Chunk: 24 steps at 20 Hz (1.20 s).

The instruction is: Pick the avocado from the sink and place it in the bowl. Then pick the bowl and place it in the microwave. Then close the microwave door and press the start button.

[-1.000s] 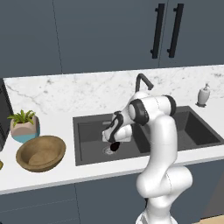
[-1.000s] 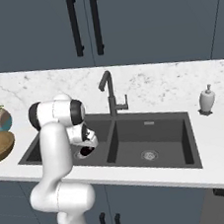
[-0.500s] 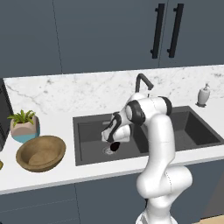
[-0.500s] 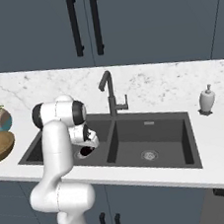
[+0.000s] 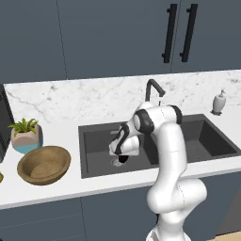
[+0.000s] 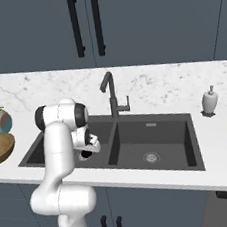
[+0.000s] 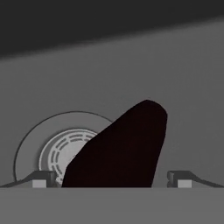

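The near-black avocado [image 7: 122, 148] lies on the floor of the sink's left basin [image 5: 96, 141], partly over the round drain [image 7: 57, 148]. My gripper [image 7: 111, 180] is down in that basin and open, one fingertip on each side of the avocado, neither visibly touching it. From the base, the gripper [image 5: 123, 154] hangs low over the fruit [image 5: 123, 159], and the right base view shows the hand [image 6: 87, 150] behind the arm. The wooden bowl [image 5: 44, 164] sits empty on the counter left of the sink. A dark microwave edge [image 5: 3, 122] shows at the far left.
A potted plant [image 5: 27, 135] stands just behind the bowl. The dark gooseneck tap [image 5: 153, 89] rises behind the sink's middle divider, close to my elbow. A soap dispenser [image 5: 218, 102] stands at the right end of the counter. Dark blue cabinets hang above.
The arm's upper joints have eased slightly to the left. The hand stays low in the left basin around the avocado, jaws still wide.
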Tool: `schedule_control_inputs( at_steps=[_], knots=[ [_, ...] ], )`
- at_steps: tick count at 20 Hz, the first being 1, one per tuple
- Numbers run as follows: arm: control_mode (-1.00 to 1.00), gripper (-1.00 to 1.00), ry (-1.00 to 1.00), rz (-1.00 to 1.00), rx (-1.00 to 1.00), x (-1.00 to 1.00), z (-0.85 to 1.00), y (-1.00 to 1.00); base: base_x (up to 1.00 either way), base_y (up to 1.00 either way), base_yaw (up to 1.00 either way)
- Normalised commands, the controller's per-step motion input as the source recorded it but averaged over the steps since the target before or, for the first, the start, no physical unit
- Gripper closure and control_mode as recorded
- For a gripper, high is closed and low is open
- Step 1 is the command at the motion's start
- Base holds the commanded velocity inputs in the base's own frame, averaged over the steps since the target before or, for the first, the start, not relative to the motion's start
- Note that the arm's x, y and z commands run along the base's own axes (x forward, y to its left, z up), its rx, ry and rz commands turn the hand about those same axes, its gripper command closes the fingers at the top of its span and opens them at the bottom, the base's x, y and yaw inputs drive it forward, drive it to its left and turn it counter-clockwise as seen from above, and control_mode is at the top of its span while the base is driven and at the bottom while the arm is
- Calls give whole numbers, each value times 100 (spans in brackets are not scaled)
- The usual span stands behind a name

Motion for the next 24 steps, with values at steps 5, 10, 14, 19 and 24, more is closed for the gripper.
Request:
schedule_control_inputs(
  at_steps=[5, 10, 14, 19, 24],
  knots=[
    [-100, 100, 3, 0, 0, 0, -21, 0, 0, 0, 0],
    [-100, 100, 0, 0, 0, -1, -3, 0, 0, 0, 0],
    [-100, 100, 0, 0, 0, -10, 19, 0, 0, 0, 0],
    [-100, 100, 0, -1, 0, -42, 86, 0, 0, 0, 0],
    [-100, 100, -3, 0, 0, -54, 100, 0, 0, 0, 0]
  ],
)
